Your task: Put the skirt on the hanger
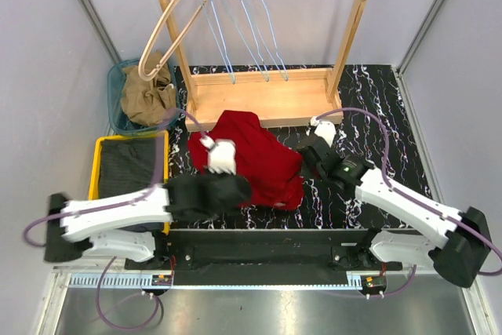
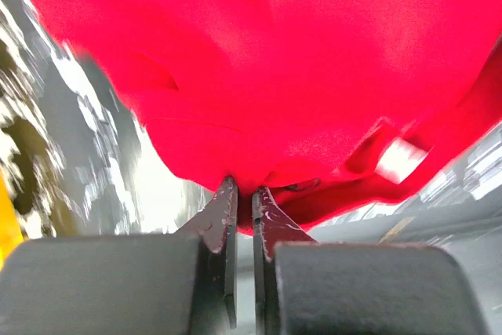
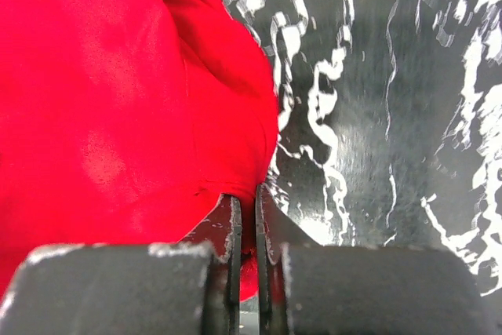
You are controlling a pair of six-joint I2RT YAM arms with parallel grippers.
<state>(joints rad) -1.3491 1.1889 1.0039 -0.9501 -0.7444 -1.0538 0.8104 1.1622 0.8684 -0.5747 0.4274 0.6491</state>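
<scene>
The red skirt (image 1: 255, 158) lay bunched on the black marbled worktop (image 1: 369, 107), just before the wooden rack (image 1: 259, 96). The jaws of the left arm (image 1: 118, 208) and right arm (image 1: 408, 202) were narrow, both 2 pinching its fabric at opposite edges.

The skirt (image 1: 259, 154) is red, the table (image 1: 376, 107) black with white veining, the bin (image 1: 96, 170) yellow.

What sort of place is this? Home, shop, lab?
Probably a robot lab cell for garment handling: bare partition walls, a wooden rack with hangers, and clothes bins beside the skirt.
</scene>
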